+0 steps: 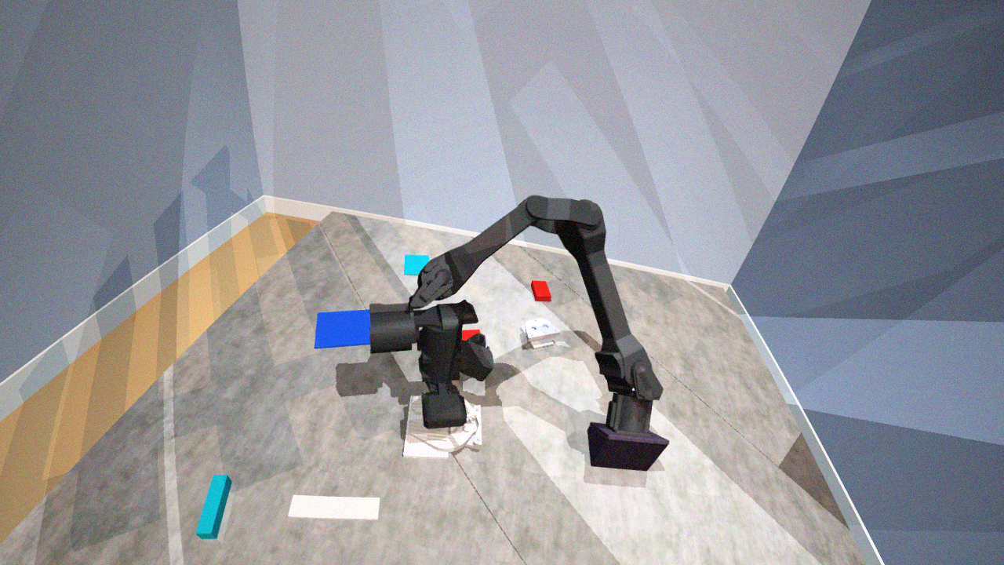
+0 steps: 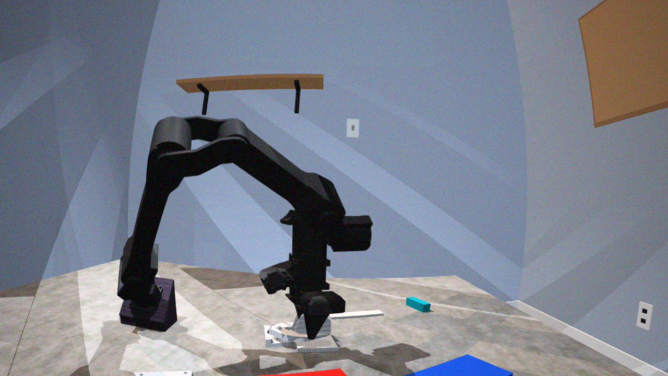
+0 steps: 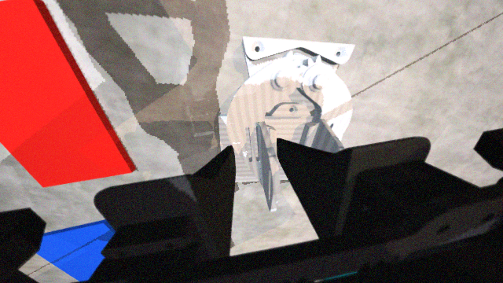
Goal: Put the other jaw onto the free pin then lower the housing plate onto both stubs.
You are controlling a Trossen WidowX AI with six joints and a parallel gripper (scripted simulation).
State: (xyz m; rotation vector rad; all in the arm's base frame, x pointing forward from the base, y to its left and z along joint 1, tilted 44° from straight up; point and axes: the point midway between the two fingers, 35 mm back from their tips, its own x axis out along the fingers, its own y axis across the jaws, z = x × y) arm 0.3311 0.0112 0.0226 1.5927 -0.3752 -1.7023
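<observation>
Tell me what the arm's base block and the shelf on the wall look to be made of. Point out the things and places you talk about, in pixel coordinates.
Base block [image 1: 624, 450] [image 2: 169, 304]: probably wood stained dark purple, low sheen; fine streaks like grain show in the exterior view, though printed plastic is possible.
Wall shelf [image 2: 252, 84]: likely plain wood or board, matt, going by its even brown colour; no clear grain confirms it.

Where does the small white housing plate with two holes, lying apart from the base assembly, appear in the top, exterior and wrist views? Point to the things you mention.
Top: housing plate [image 1: 540, 336] [image 2: 163, 373] right of centre.
Exterior: bottom edge, left of centre, cut off.
Wrist: not in it.
Shared landmark: blue panel [image 1: 342, 329] [image 2: 463, 366] [image 3: 75, 248].
</observation>
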